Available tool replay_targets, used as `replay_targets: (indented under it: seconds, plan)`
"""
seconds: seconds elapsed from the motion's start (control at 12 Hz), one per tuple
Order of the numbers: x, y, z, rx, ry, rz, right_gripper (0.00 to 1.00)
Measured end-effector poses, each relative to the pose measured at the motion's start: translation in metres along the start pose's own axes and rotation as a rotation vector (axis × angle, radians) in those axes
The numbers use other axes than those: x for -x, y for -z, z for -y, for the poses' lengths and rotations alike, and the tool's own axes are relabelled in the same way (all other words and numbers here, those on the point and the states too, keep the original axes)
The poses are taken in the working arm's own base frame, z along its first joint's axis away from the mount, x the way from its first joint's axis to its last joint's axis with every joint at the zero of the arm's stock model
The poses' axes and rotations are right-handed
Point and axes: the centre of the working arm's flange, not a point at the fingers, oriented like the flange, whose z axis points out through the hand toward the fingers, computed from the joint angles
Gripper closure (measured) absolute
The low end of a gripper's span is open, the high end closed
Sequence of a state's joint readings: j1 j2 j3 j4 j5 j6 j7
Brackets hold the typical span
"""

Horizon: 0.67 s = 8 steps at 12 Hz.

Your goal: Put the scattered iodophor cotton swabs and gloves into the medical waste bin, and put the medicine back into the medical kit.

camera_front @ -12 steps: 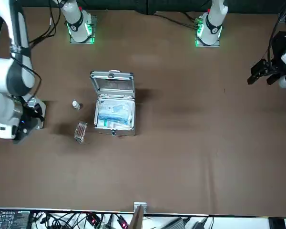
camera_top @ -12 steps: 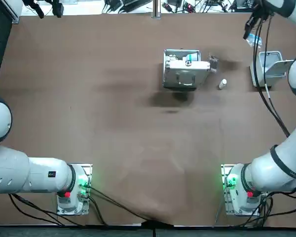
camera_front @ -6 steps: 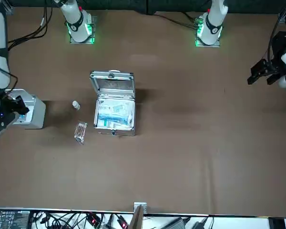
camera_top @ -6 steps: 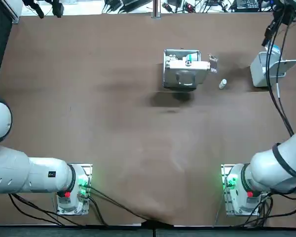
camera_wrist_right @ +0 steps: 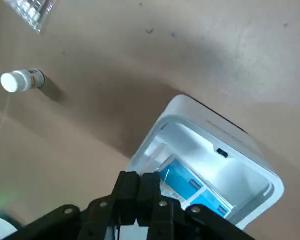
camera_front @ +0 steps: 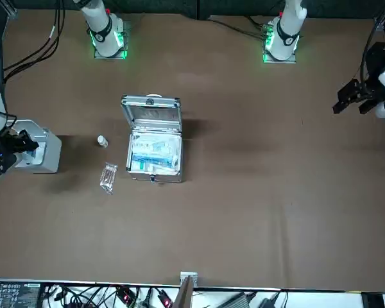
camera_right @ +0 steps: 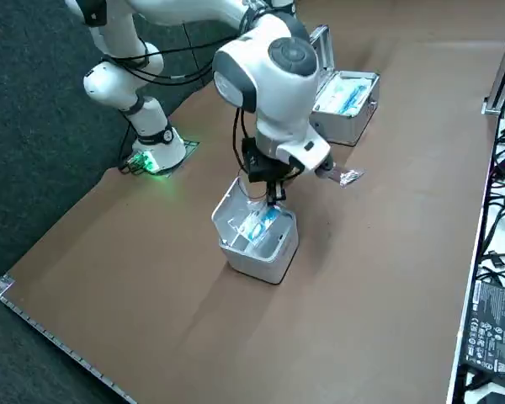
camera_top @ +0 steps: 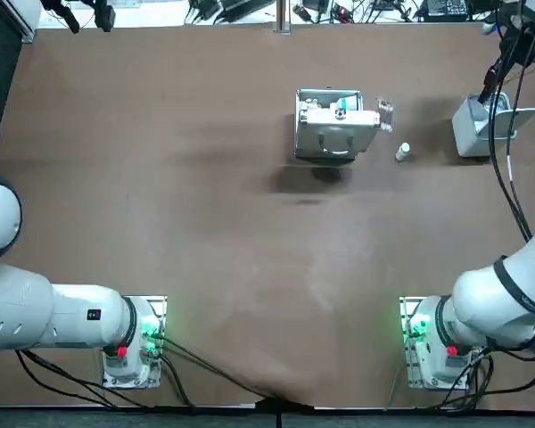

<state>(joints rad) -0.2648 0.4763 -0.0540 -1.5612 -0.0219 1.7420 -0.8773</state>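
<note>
Claw (camera_wrist_right: 138,177) pressed together over the bin (camera_wrist_right: 191,103) (blue packet (camera_wrist_right: 191,187) inside); best lift straight, clearing the rim.

Robotics lab — brown table (camera_top: 205,223), bolted arm bases (camera_top: 134,343) (green-lit), cables (camera_top: 223,9) along the edge.

Right gripper (camera_right: 273,197) hangs over waste bin (camera_right: 254,261), bottle (camera_top: 402,152) beside kit (camera_top: 335,135).
</note>
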Motion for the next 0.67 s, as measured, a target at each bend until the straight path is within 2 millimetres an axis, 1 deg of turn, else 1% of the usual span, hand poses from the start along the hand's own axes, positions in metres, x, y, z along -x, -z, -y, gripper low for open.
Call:
replay_targets:
  seconds: [0.08, 0.17, 0.42, 0.5, 0.67]
  plan:
    - [0.003, -0.004, -0.004, -0.006, 0.0, 0.003, 0.96]
    - [0.005, -0.007, -0.007, -0.011, 0.0, 0.004, 0.87]
    - [0.007, -0.005, -0.009, -0.009, 0.008, -0.001, 0.53]
    - [0.005, 0.0, -0.007, -0.003, 0.012, -0.008, 0.41]
    - [-0.002, 0.016, 0.0, 0.008, 0.027, -0.03, 0.18]
